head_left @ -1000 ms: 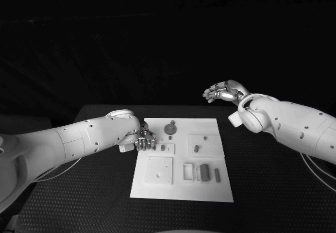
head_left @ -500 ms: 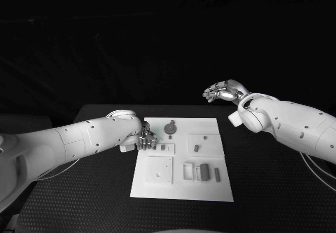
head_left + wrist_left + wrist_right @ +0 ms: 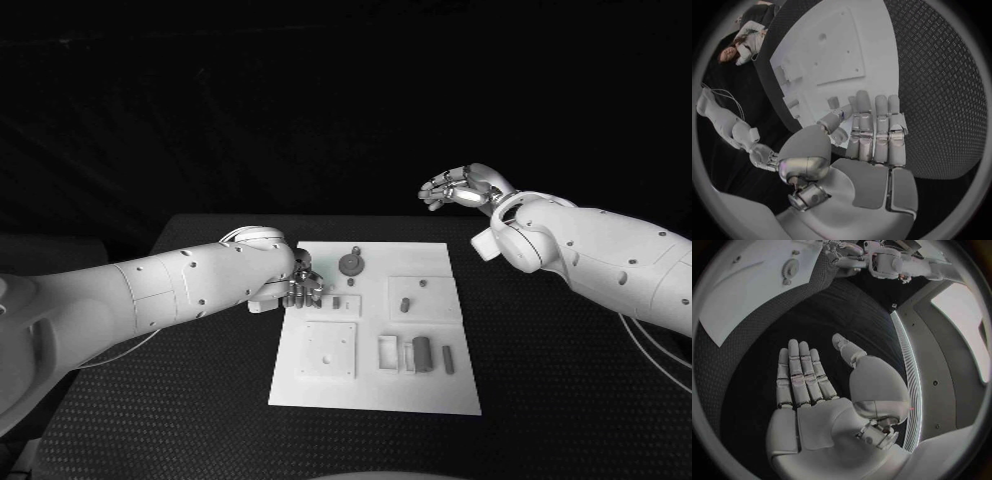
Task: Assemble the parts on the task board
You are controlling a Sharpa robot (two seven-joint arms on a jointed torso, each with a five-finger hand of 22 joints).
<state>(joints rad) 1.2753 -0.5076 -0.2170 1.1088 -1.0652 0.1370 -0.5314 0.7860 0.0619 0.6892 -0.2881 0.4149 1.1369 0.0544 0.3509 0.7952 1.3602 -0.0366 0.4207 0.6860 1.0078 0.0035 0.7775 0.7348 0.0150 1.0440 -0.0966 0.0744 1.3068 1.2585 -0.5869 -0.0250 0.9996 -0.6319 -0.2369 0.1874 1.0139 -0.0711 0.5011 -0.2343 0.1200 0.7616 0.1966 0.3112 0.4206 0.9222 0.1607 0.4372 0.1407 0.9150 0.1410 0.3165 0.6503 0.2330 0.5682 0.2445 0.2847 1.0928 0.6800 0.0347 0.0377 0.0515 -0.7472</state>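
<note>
White task board (image 3: 378, 330) unmoved, left hand (image 3: 299, 287) shifted slightly, right hand (image 3: 459, 187) unchanged

A black table (image 3: 173, 400) with a finely textured, dotted surface is seen across the lower half of the head view, from the left edge to the right. Its far edge is set against a dark, featureless background in the upper half of the frame.
</note>
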